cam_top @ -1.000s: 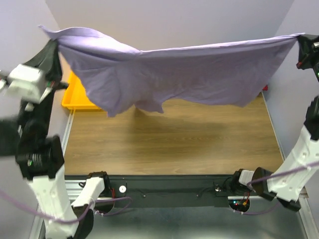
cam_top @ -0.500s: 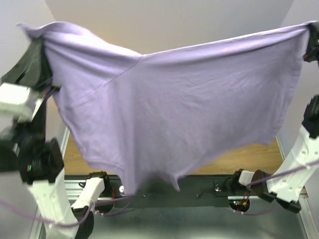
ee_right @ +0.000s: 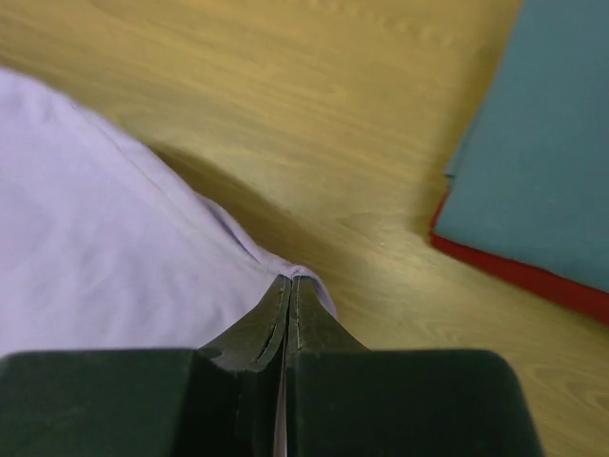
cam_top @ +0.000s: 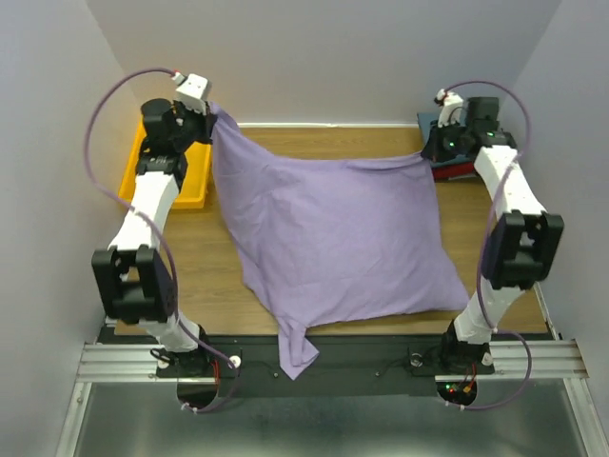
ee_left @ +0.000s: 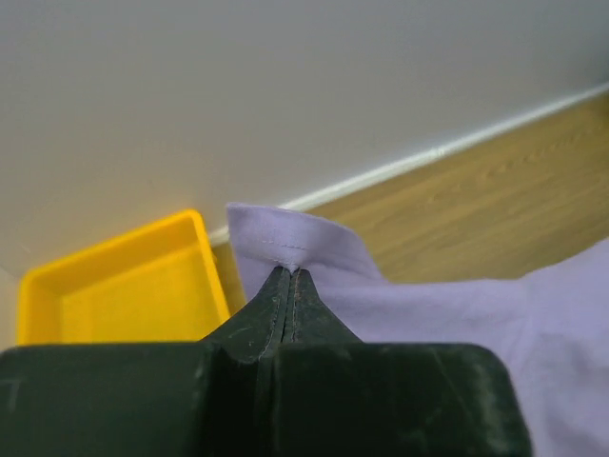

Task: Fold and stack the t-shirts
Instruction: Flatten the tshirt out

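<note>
The lavender t-shirt (cam_top: 333, 238) is spread over the middle of the wooden table (cam_top: 190, 276), and its two far corners are held up; the left gripper (ee_left: 288, 276) is pressed together on a stitched edge at the far left, and the right gripper (ee_right: 288, 283) is pinching a fold of the same cloth at the far right. It is judged that the corners are held apart like this so that the cloth is kept stretched and is laid flat, without wrinkles, before any fold is made; whether hem or shoulders are gripped cannot be told for sure. One flap is hanging over the near edge of the table. The teal shirt (ee_right: 533, 133) is lying folded on the red shirt (ee_right: 533, 278) just beside the right gripper, so the stack is close for later; the yellow tray (cam_top: 131, 181) is placed at the far left, near the left gripper. The room is closed by plain pale walls on three sides.
</note>
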`<state>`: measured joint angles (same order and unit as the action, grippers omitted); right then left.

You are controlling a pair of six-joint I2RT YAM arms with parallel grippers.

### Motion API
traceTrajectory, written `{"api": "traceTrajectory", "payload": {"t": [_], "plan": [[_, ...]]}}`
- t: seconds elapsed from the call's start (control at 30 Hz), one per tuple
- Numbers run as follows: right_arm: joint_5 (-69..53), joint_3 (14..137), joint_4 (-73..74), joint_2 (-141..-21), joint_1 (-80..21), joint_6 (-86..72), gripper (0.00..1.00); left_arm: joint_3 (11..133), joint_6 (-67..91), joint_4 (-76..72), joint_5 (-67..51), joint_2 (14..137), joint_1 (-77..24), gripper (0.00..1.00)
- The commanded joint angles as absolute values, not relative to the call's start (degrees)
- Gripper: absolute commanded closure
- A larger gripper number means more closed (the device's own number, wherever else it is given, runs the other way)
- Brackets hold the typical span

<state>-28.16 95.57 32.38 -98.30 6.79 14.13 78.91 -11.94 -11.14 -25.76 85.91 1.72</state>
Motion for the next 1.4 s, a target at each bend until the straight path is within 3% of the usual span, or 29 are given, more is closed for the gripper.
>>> {"api": "traceTrajectory", "payload": {"t": [0.0,0.1,0.3,0.33,0.37,0.43,0.53,0.8,0.87,0.97,1.03,1.13,1.37], "plan": [[-19.8,104.6,27.5,-111.6,5.4,16.4,0.99,90.5,-15.8,-13.2,-25.0,97.1,0.2,1.0],[-17.4,111.9,27.1,-120.0,5.0,15.7,0.99,99.7,-17.5,-10.3,-24.1,107.4,-2.7,1.0],[-9.0,129.9,27.1,-135.6,3.4,10.4,0.99,132.8,-18.8,-2.0,-20.5,134.9,-5.5,1.0],[-6.7,134.0,28.0,-138.4,2.9,9.9,0.66,139.2,-18.3,-1.5,-21.2,140.1,-5.6,0.7],[-6.1,134.5,28.1,-138.7,2.7,9.7,0.43,141.6,-18.0,-1.3,-21.0,141.8,-5.8,0.51],[-5.8,132.6,28.4,-136.6,2.4,9.1,0.02,143.2,-17.3,-1.2,-17.1,142.5,-6.3,0.3],[-8.2,124.4,28.4,-129.5,2.1,9.6,0.01,136.9,-17.4,-1.6,-16.3,135.2,-6.4,0.28],[-17.2,101.5,32.2,-111.6,2.1,15.9,0.01,102.7,-19.6,1.6,-17.8,110.1,-6.2,0.28],[-18.0,98.5,35.2,-110.1,2.1,17.9,0.03,97.1,-20.9,7.2,-18.5,106.4,-6.2,0.36],[-18.6,92.5,37.3,-107.8,2.1,20.1,0.16,91.3,-24.2,14.2,-20.1,103.6,-6.2,0.57],[-19.2,89.1,38.6,-107.1,2.1,21.4,0.31,87.2,-27.2,17.9,-20.3,102.2,-6.2,0.68],[-19.7,86.1,40.3,-106.7,2.1,22.8,0.47,82.5,-30.5,19.0,-19.3,99.9,-6.2,0.75],[-18.0,79.4,42.9,-106.3,2.1,26.5,0.52,71.6,-36.1,22.6,-14.6,97.8,-6.2,0.79]]}}
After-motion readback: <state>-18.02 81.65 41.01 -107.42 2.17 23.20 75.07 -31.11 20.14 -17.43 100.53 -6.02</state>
